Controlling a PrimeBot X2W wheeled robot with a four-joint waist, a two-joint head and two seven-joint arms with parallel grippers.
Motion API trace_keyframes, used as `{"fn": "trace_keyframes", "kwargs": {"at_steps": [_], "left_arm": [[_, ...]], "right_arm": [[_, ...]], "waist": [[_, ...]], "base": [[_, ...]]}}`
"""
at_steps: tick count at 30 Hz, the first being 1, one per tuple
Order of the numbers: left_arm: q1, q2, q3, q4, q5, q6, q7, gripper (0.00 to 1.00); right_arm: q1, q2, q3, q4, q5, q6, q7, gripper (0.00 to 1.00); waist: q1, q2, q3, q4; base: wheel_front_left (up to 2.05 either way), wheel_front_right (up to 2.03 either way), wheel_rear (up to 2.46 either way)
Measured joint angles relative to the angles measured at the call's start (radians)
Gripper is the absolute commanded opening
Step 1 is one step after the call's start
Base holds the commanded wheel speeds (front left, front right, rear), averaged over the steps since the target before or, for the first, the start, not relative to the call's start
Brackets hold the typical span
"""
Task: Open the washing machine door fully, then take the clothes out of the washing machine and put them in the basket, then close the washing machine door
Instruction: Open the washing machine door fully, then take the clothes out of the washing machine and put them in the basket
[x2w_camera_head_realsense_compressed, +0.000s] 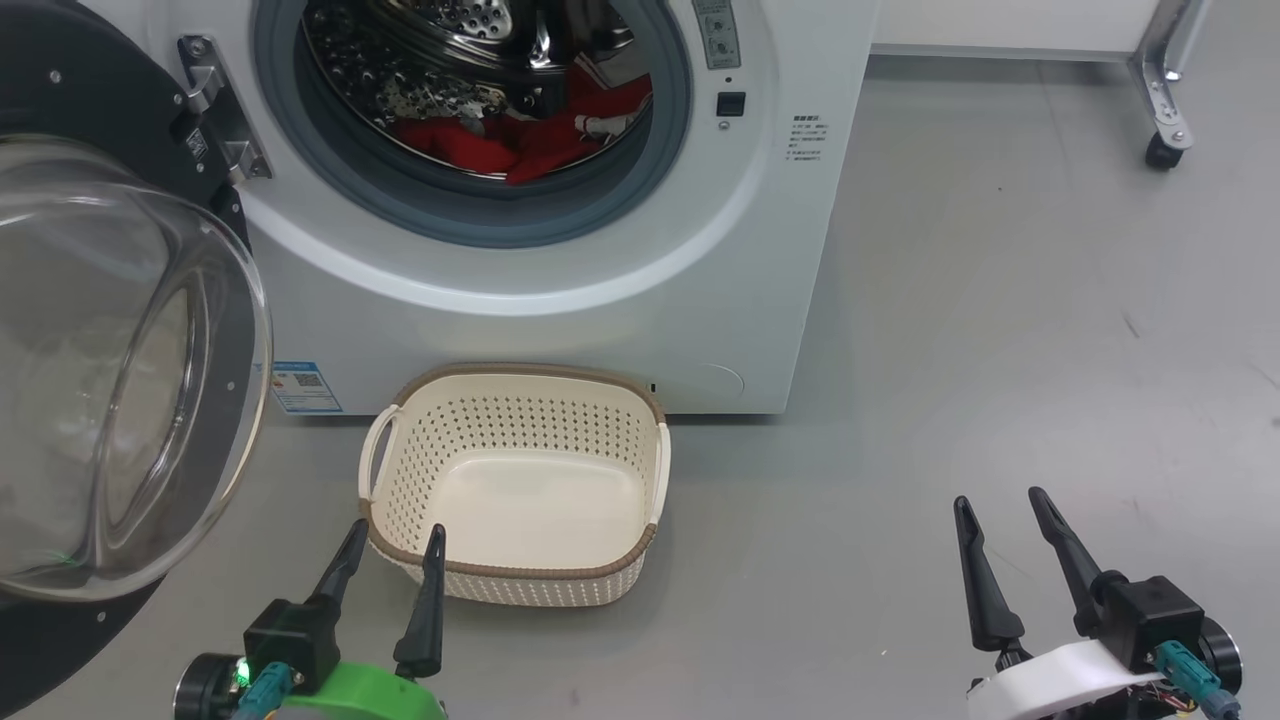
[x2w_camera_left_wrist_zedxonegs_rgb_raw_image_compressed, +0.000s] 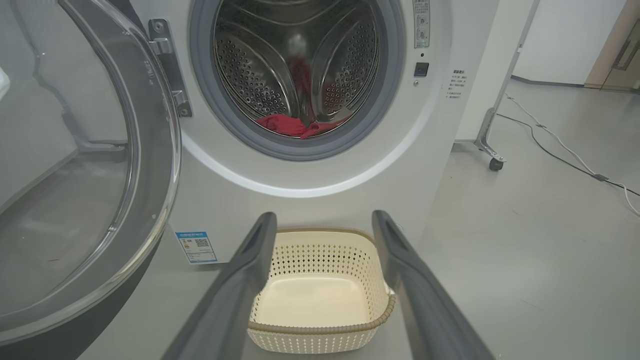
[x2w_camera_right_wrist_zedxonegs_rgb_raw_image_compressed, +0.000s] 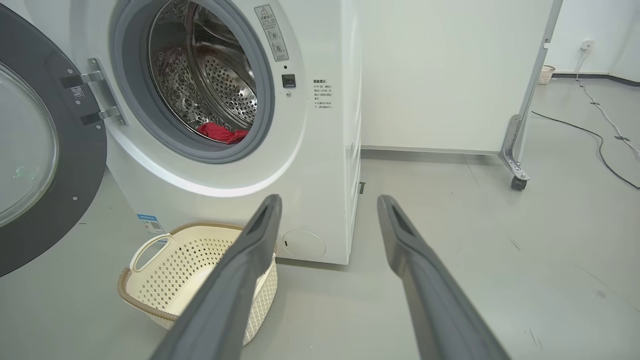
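One washing machine door (x2w_camera_head_realsense_compressed: 120, 350) stands swung open at the far left, its glass bowl bulging outward. Below it, the left hand (x2w_camera_head_realsense_compressed: 398, 528) hangs released and empty, its two fingers spread just before the near rim of the one basket (x2w_camera_head_realsense_compressed: 520, 372). The basket sits empty on the floor (x2w_camera_head_realsense_compressed: 1000, 300), right in front of the one washing machine (x2w_camera_head_realsense_compressed: 560, 320). Above it, one lot of red clothes (x2w_camera_head_realsense_compressed: 530, 140) lies at the bottom of the drum. Well to the right, the right hand (x2w_camera_head_realsense_compressed: 998, 497) is likewise released, holding nothing, over bare floor.
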Motion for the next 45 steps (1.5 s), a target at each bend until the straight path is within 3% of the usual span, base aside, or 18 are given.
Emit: {"fn": "trace_keyframes", "kwargs": {"at_steps": [24, 45], "left_arm": [[0.000, 0.002, -0.049, 0.013, -0.011, 0.030, 0.021, 1.00], [0.000, 0.004, -0.075, 0.019, -0.010, 0.047, 0.021, 1.00]], "right_arm": [[0.066, 0.001, 0.028, -0.057, 0.034, -0.052, 0.000, 1.00], [0.071, 0.001, 0.034, -0.071, 0.039, -0.063, 0.000, 1.00]], "waist": [[0.0000, 0.0000, -0.024, -0.044], [0.0000, 0.0000, -0.027, -0.054]], "base": [[0.00, 0.00, 0.00], [0.01, -0.01, 0.00]]}}
